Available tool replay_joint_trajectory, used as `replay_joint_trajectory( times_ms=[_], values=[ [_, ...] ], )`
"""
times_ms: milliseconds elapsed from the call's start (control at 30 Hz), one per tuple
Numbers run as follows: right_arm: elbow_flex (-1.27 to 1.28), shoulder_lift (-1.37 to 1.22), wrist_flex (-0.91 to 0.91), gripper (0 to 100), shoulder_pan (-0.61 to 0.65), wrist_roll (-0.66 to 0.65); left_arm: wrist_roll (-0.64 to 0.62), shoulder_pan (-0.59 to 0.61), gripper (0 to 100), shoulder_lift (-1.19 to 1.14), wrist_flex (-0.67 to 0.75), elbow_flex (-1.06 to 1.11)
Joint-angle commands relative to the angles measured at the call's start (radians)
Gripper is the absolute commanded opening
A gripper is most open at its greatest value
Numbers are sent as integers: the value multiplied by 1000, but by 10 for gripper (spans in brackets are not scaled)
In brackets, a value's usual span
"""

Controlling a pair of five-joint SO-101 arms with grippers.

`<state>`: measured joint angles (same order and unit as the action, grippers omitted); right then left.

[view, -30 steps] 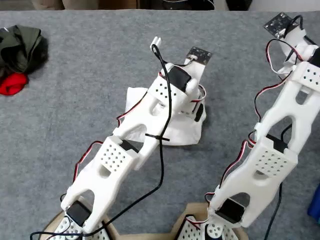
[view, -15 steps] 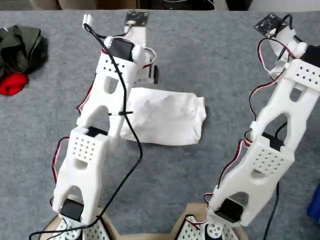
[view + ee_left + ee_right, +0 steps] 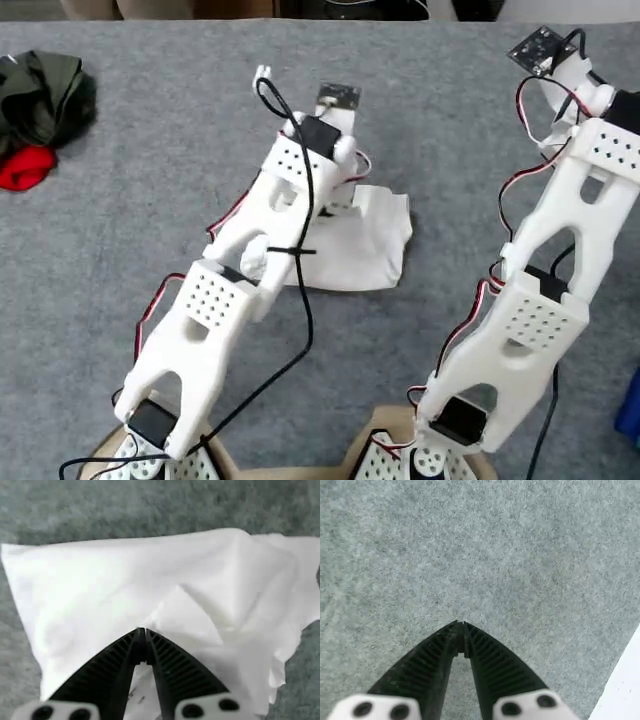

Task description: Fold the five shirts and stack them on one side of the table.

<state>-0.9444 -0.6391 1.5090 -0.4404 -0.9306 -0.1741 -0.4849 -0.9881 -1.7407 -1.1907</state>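
Swung back rightward, left gripper point(image 3: 141, 633) hangs closed above white shirt point(image 3: 120, 580).

Fixed overhead camera looking down on table point(image 3: 120, 200), wrist cameras close above it, white shirt point(image 3: 370, 250) shared with left wrist

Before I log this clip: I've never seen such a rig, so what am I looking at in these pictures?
A left arm and a right arm, both white robots, stand side by side at a grey-covered table. The wide picture comes from a fixed camera overhead; the other two come from a camera on each arm's wrist. The black left fingers are shut over a white shirt. The right fingers are shut over bare cloth, holding nothing. A heap of dark green and red clothes lies at the far left corner.
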Motion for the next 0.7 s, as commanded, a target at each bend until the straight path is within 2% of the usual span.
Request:
replay_joint_trajectory(
  times_ms=[0,333,667],
  values=[
    [-56,5,-3,5,12,-8,-9,-38,19,31,-18,54],
    [-56,5,-3,5,12,-9,-5,-123,19,257,-18,259],
    [-56,5,-3,5,12,-9,-3,-298,19,426,-18,563]
  ],
)
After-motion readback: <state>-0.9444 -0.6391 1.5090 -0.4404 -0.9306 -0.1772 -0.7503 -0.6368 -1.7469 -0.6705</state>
